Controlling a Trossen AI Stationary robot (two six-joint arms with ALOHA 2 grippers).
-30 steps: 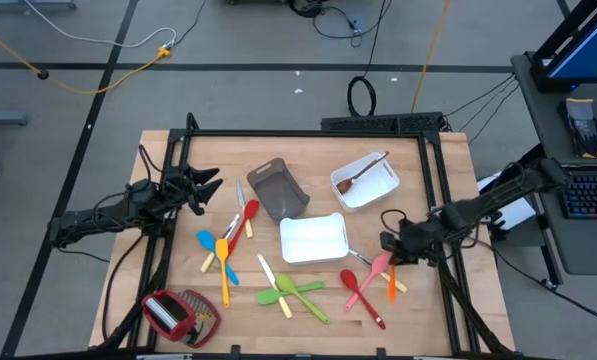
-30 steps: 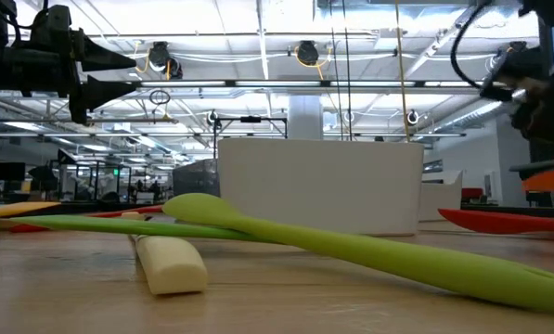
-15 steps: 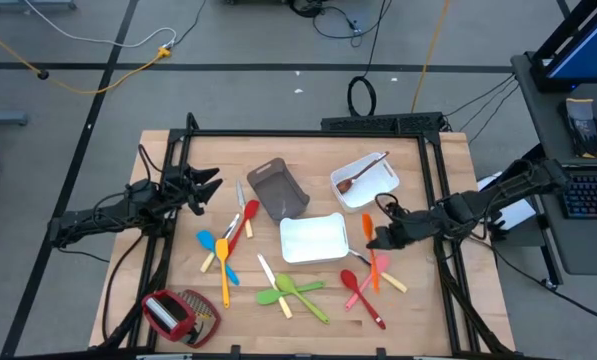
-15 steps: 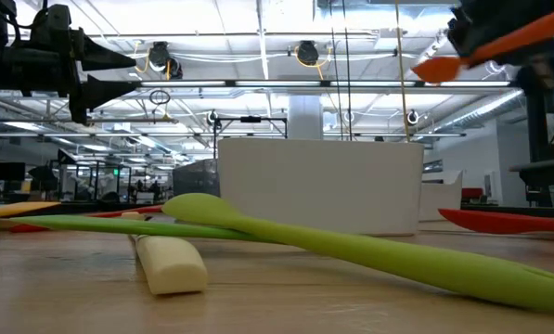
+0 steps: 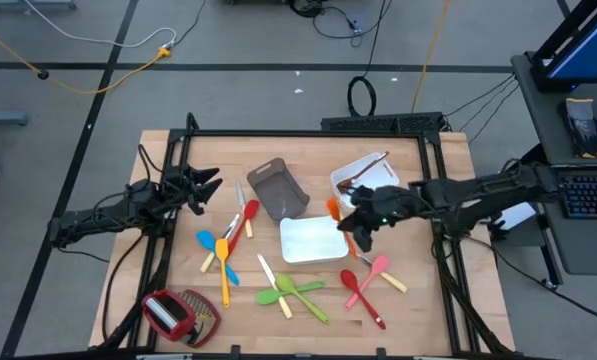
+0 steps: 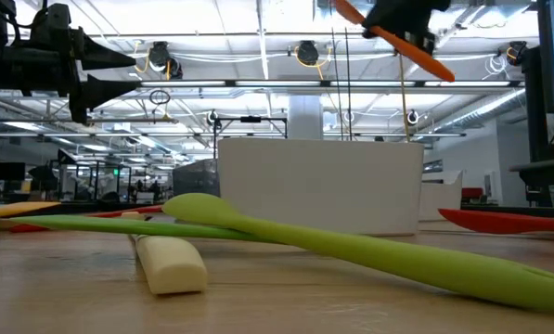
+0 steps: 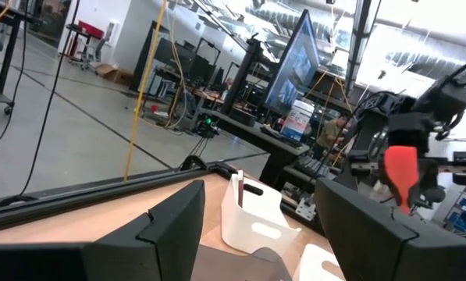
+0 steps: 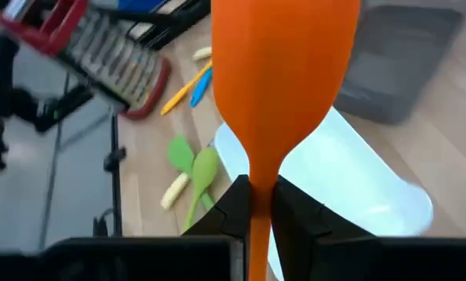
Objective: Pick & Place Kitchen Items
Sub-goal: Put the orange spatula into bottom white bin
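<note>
Plastic on bare wood

The table [image 5: 428,170] is pale, matt wood with visible grain. On it, the white tray [image 5: 313,240] looks like smooth plastic, the grey tray [image 5: 276,188] beside it duller. The orange spatula [image 8: 283,86] and green spoon [image 6: 351,249] have a soft, satiny, rubbery finish.

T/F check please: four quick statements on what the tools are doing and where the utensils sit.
1. The right tool is shut on the orange spatula. True.
2. The left tool holds a blue spoon. False: it is open and empty, at the table's left side.
3. A brown spoon lies in the deeper white tray. True.
4. The orange spatula rests on the table. False: it is held in the air, over the flat white tray.
</note>
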